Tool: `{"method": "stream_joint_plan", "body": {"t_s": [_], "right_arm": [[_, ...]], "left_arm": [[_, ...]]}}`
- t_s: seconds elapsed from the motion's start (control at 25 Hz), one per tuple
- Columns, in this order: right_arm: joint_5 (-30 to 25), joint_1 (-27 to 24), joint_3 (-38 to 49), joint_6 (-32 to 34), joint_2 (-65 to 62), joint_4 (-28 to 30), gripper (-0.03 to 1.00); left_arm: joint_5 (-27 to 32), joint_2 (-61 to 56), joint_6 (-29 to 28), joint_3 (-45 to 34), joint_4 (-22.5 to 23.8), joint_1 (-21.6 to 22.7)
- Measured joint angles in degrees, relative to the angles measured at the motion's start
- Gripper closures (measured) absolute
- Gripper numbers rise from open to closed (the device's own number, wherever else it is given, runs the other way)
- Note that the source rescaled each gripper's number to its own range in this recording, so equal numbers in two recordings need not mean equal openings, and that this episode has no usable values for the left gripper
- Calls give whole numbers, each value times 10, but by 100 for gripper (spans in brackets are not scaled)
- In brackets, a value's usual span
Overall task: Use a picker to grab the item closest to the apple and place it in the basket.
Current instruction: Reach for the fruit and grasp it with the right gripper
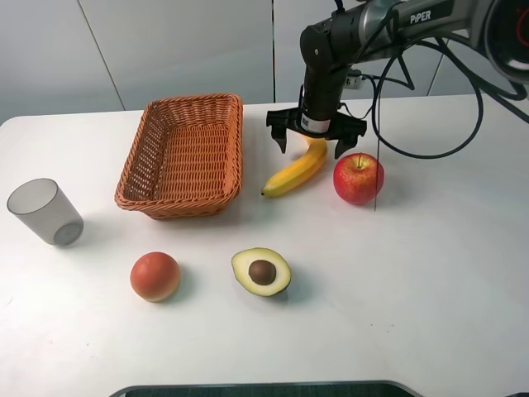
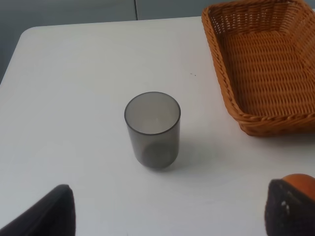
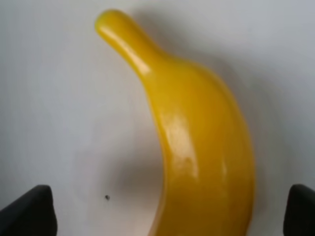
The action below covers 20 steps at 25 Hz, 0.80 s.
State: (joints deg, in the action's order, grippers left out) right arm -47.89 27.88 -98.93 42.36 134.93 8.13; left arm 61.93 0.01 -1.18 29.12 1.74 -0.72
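A yellow banana [image 1: 296,169] lies on the white table between the wicker basket [image 1: 183,154] and the red apple [image 1: 358,178], almost touching the apple. My right gripper [image 1: 314,149] hangs open right over the banana's far end, one finger on each side. In the right wrist view the banana [image 3: 197,142] fills the frame, and the dark fingertips [image 3: 27,211] show at both lower corners. My left gripper [image 2: 170,211] is open, with nothing between its fingers, near a grey cup [image 2: 152,129].
A grey translucent cup [image 1: 45,212] stands at the left edge. An orange-red round fruit [image 1: 155,275] and a halved avocado [image 1: 261,271] lie toward the front. The basket [image 2: 266,64] is empty. A black cable hangs from the right arm beside the apple.
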Motion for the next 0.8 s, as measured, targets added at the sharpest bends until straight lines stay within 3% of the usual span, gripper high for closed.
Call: {"method": "stream_joint_plan", "body": {"t_s": [0.24,0.32,0.4,0.48,0.56,0.8], "right_arm": [[1,2,-1,-4,13,3,-3],[1,3,-1,-7,15,5,5],[-1,4,-2,-9,17,8,35],[-2,4,-2,-10,17,11,92],[-3,6,-3,-10,17,12,97],[-3,6,-3,-10,17,11,97]], "left_arm": [[0,0,0,0,0,0],[0,0,0,0,0,0],[0,0,0,0,0,0],[0,0,0,0,0,0],[0,0,0,0,0,0],[0,0,0,0,0,0]]}}
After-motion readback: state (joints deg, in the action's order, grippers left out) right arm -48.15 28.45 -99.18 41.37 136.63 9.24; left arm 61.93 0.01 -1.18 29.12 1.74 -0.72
